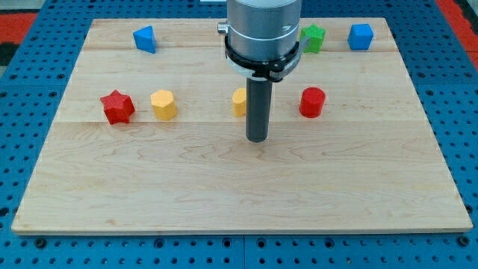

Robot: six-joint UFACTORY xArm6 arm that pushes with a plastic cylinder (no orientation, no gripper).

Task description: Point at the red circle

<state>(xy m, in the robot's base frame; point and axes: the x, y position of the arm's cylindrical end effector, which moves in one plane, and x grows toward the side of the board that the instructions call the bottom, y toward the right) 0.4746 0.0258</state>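
One short slide toward the view's right is what we need: our tip, with no jaws to open or close, sits left and slightly below the red circle.

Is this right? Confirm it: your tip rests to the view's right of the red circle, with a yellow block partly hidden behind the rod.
One thing is wrong: my tip is to the view's left of the red circle, not its right, and apart from it. The camera view shows this. The yellow block is indeed partly hidden behind the rod.
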